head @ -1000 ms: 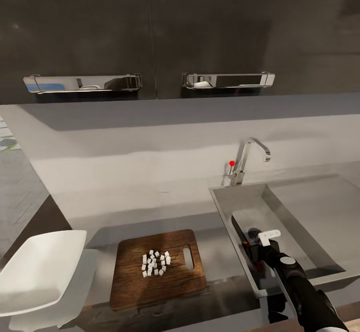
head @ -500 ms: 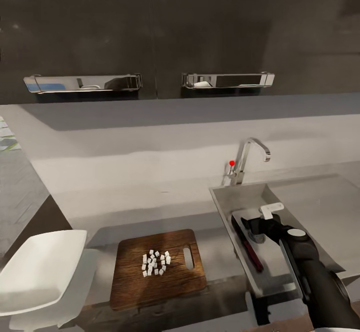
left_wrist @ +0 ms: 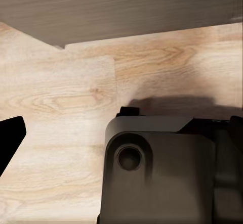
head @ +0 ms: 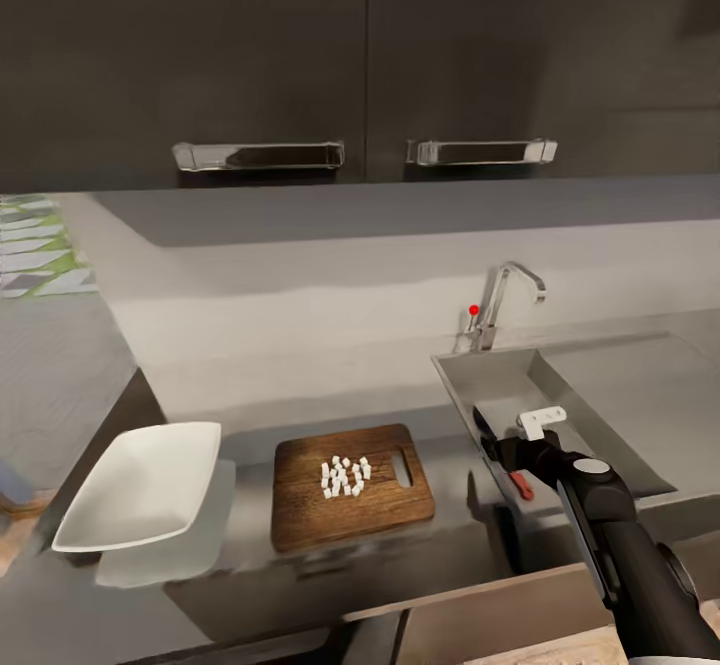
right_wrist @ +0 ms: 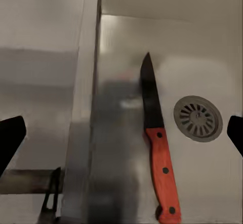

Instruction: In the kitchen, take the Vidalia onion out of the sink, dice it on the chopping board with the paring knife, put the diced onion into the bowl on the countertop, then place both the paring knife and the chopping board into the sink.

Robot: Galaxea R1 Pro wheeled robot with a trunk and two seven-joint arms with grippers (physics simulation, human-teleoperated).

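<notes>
A: Start close in. What is the right pincer (head: 520,445) doing?

B: It hangs over the sink (head: 600,395), near its left wall. The right wrist view looks down between two fingers set wide apart, with nothing in them. The paring knife (right_wrist: 158,148) lies flat on the sink floor beside the drain (right_wrist: 198,118), blade pointing away from the camera. From the head, a bit of its red handle (head: 522,486) shows under the wrist.

A: So the knife has been let go?

B: Yes. A second ago the knife was up by the pincer; half a second ago it lay on the basin floor with the pincer already clear. I judge that step done.

A: And the left pincer?

B: I cannot tell its state. The left wrist view has only the robot's dark body and pale wooden floor (left_wrist: 76,97).

A: Farther along the table?

B: The chopping board (head: 350,485) sits on the table (head: 250,395) left of the sink, diced onion (head: 346,476) heaped on its middle. The bowl (head: 145,485) stands left of the board, holding nothing. The dice look not yet moved, so the board cannot go into the sink yet.

A: What else differs from before?

B: The whole head view has shifted: board, bowl and sink sit more rightward, and the cabinet handles (head: 258,155) are higher. That is the camera moving, not the things.

A: And at the back?

B: The tap (head: 505,300) with its red knob, against the wall.
</notes>
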